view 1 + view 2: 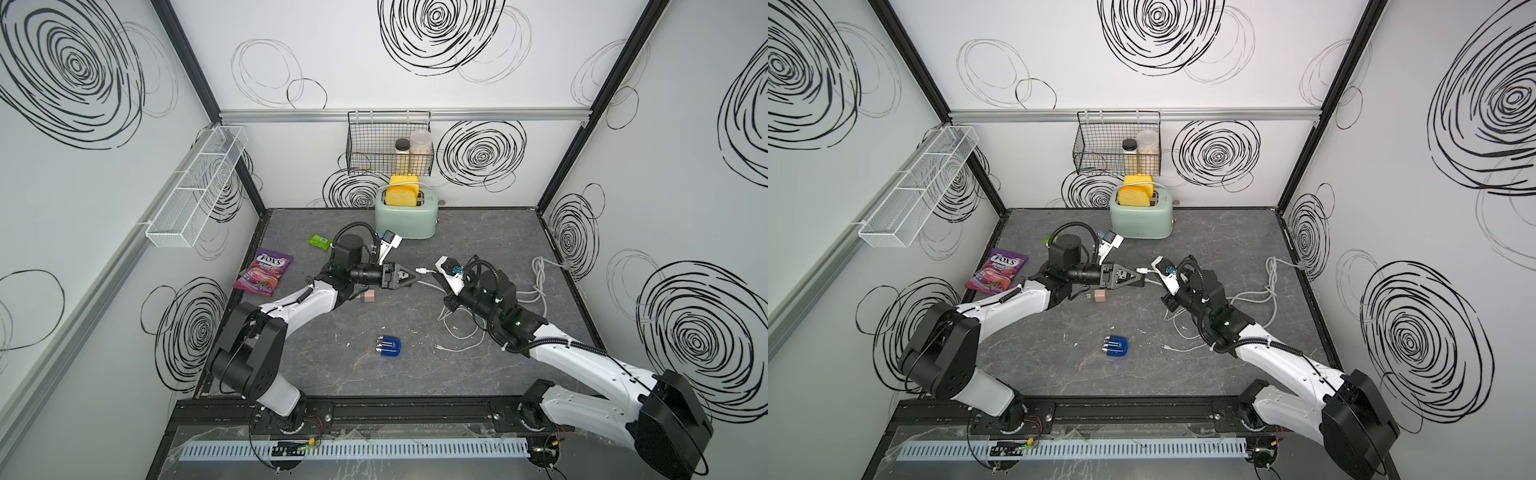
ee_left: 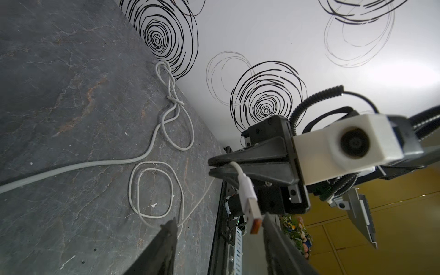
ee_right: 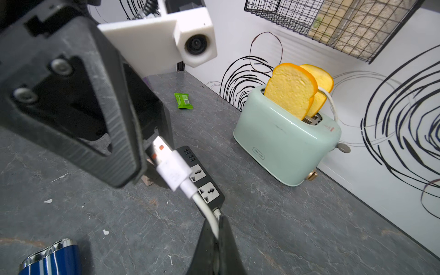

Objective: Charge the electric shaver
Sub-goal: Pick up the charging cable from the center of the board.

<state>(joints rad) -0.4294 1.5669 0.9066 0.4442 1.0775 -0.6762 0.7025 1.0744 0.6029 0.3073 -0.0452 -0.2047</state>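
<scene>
The electric shaver (image 1: 389, 347) lies flat and alone at the near middle of the bench (image 1: 478, 232), silver heads turned toward the robot's left, well apart from both arms. Nobody's on it yet! Biggest thing out there is the mint toaster (image 1: 405, 222) by the rear wall, bread up, no part in this. In front of it lies the black power strip (image 3: 202, 181), partly hidden beneath the left arm in both top views. The white USB cable (image 3: 205, 207) sprawls in loose loops on the robot's right side and climbs to the right fingers (image 2: 250, 154), which are pinched shut on it.

Now the shaver itself. I'd call it light, with a hard, glossy, rounded shell, so likely slippery and apt to squirt out of a pinch. The best hold, to my eye, is across the flatter blue sides at mid-body. That keeps clear of the delicate heads and of the far end, where I'd guess the socket sits; I can't see it from here.

Smaller still, the USB plug (image 2: 248, 202) sticks out just beyond the right fingers. The left fingers (image 2: 164, 250) stand apart, one either side of it, not clamped. It looks like a mid-air handover! The cable's tiny free end (image 1: 436, 345) rests on the bench near the shaver, not touching.
</scene>
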